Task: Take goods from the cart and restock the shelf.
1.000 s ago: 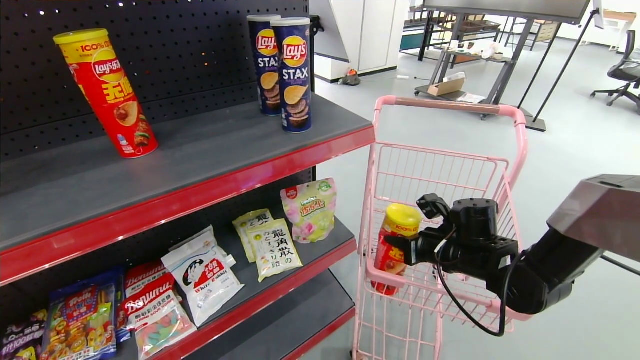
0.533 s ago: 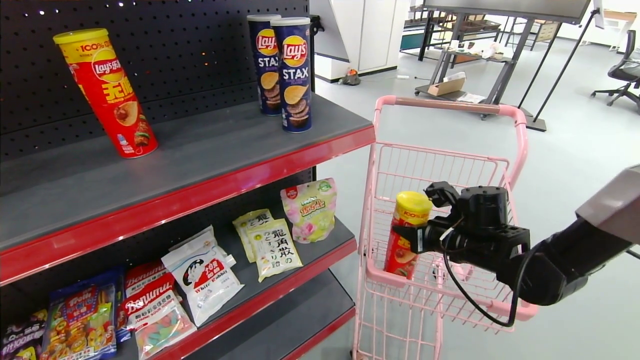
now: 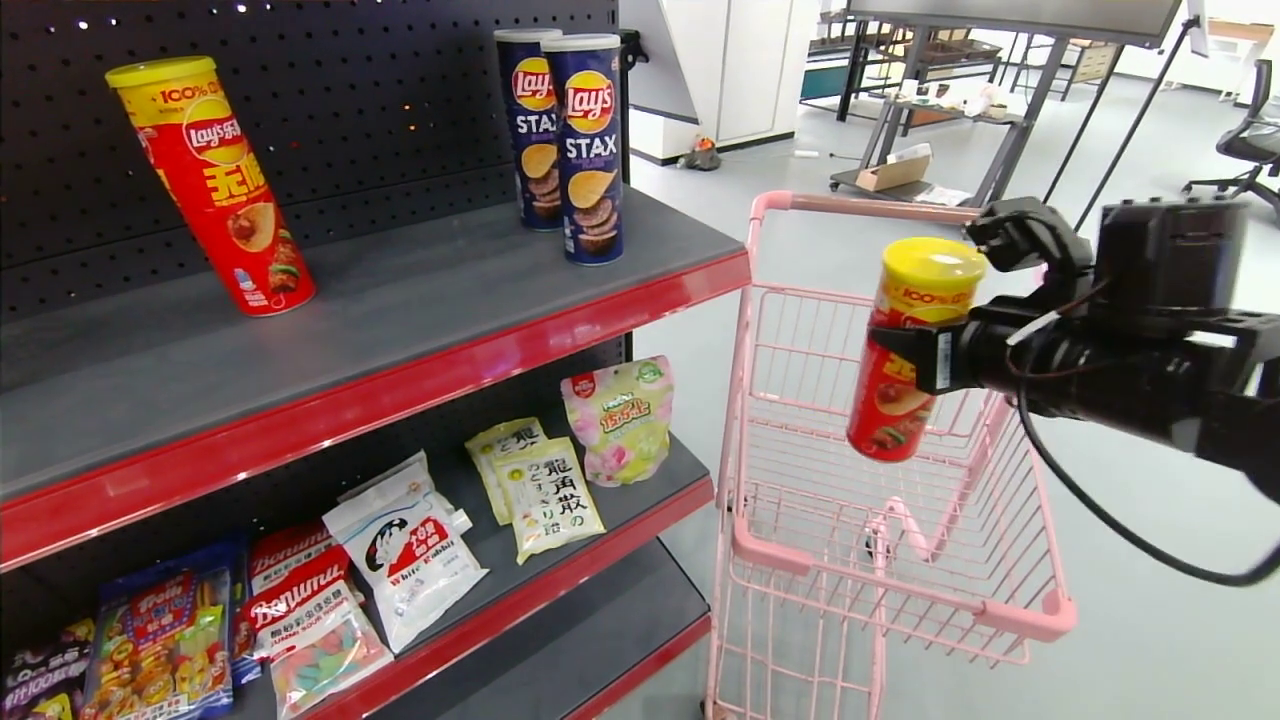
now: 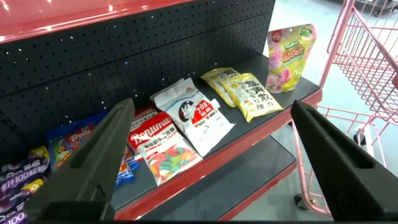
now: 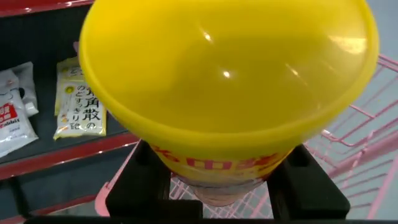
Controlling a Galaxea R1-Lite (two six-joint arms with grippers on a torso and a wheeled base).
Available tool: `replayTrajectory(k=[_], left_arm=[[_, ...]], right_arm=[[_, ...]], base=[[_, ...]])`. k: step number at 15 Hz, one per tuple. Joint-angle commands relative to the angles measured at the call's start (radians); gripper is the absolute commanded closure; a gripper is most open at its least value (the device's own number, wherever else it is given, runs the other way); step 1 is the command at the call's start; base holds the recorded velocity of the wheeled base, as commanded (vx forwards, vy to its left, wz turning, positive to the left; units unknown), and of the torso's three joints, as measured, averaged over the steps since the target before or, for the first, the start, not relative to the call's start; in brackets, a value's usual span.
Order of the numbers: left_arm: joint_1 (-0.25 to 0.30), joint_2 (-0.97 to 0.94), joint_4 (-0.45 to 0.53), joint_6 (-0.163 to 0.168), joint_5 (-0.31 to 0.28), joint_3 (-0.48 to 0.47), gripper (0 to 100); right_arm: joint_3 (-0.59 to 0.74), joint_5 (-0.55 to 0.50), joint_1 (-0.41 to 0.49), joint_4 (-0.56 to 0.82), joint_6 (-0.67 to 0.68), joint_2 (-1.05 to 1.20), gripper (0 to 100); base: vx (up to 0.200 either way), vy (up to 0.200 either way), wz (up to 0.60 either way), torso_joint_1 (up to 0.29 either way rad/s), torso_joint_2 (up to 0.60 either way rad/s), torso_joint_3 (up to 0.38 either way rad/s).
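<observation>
Head view: my right pincer [image 3: 912, 348] sits at the right of the frame, clamped on a red cylindrical crisp tube with a yellow plastic lid [image 3: 885, 415]. The tube hangs nearly upright in the air over the basket of the pink wire cart [image 3: 770, 555]. The left half of the frame holds the grey shelf with a red front edge [image 3: 450, 300]. On its upper board a second red tube [image 3: 215, 190] tilts at the upper left, and two dark blue tubes [image 3: 580, 150] stand upright at top centre. Flat snack bags [image 3: 405, 560] lie on the lower board.

Left wrist view: my left pincer [image 4: 211, 106] gapes wide and holds nothing. Its dark fingers [image 4: 93, 162] frame the lower board and its snack bags [image 4: 193, 118], with the cart [image 4: 367, 43] just beyond the shelf's end.

Right wrist view: the tube [image 5: 227, 68] shows lid-first, very close, gripped between the black fingers [image 5: 140, 183] of the right pincer [image 5: 227, 190].
</observation>
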State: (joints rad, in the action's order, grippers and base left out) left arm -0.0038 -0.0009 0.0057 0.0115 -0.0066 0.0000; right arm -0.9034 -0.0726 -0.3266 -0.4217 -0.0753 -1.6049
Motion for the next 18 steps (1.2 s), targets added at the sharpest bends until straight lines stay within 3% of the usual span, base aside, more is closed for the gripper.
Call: replayTrajectory(k=[1,3,6,14,18], left_arm=[[0.001,0.001,0.0,-0.001,0.0,0.0,0],[0.001,0.001,0.002,0.001,-0.001,0.0,0],[-0.001,0.001,0.0,-0.001,-0.001,0.0,0],[0.001,0.001,0.0,-0.001,0.0,0.0,0],[0.001,0.001,0.0,0.001,0.0,0.0,0]], right_arm=[[0.146,0.008,0.014,0.17,-0.021,0.362,100],[0.251,-0.003,0.063,0.187,-0.015,0.514,100],[0.357,-0.026,0.17,0.336,-0.024,0.683,100],[0.451,-0.029,0.19,0.365,-0.027,0.826,100],[0.462,-0.029,0.198,0.363,-0.026,0.827,100]], base=[[0.0,0.0,0.0,0.0,0.0,0.0],[0.0,0.0,0.0,0.0,0.0,0.0],[0.0,0.0,0.0,0.0,0.0,0.0],[0.0,0.0,0.0,0.003,-0.01,-0.006],[0.0,0.0,0.0,0.144,-0.42,-0.271]])
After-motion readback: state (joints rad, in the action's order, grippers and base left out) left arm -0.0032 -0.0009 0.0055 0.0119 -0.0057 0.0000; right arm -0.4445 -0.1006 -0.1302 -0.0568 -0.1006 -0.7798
